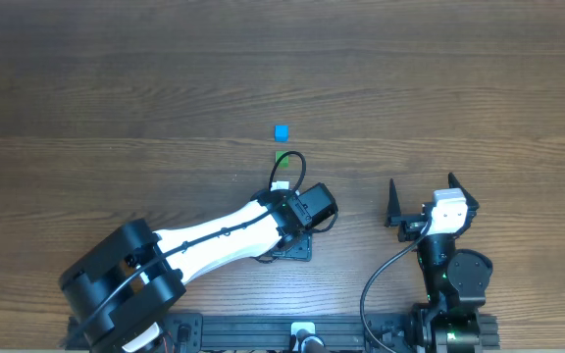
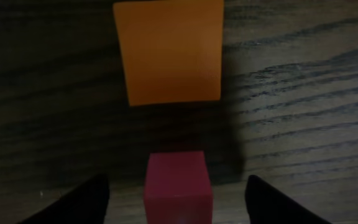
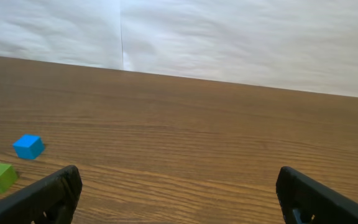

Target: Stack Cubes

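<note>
This is looking like a robotics lab bench. The left arm [image 1: 214, 240] and right arm [image 1: 447, 260] are standing on a black rail [image 1: 243, 328] along one edge of a wood-grain table [image 1: 116, 78]. A cable [image 1: 366, 294] is trailing over the table, a white backdrop [image 3: 241, 43] is hanging behind the table, and small cubes [image 1: 282, 132] are lying on the table.

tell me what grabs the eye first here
A small bright orange cube lies on the brown wooden table just beyond the left claw, whose open fingers straddle a small dark red cube. Farther out sit a small blue cube and a small green cube, close together. The right claw hangs open near its base.
</note>
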`<action>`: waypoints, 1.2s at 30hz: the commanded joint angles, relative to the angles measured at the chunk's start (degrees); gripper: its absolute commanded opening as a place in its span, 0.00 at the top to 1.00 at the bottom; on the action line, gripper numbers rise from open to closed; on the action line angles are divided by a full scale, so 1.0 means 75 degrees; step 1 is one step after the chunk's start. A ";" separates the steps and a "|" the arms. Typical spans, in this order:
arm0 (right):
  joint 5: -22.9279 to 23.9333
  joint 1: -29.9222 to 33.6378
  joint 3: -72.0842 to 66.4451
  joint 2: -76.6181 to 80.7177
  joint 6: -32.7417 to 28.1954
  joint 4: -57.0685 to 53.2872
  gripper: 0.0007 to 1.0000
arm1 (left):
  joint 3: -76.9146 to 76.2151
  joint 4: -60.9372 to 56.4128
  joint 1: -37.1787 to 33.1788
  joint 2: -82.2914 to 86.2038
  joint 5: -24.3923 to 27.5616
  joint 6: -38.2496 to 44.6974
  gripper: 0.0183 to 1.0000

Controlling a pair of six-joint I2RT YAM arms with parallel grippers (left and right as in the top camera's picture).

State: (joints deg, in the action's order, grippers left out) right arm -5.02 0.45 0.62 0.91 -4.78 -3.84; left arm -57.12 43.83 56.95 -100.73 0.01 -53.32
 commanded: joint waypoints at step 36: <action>0.0047 0.0050 -0.0044 -0.0070 -0.0026 -0.0015 0.01 | -0.0178 0.0093 -0.0029 -0.0087 -0.0361 -0.0385 0.93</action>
State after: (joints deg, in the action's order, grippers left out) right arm -5.02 0.45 0.62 0.91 -4.73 -3.84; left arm -57.28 44.45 56.95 -100.75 -1.96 -55.57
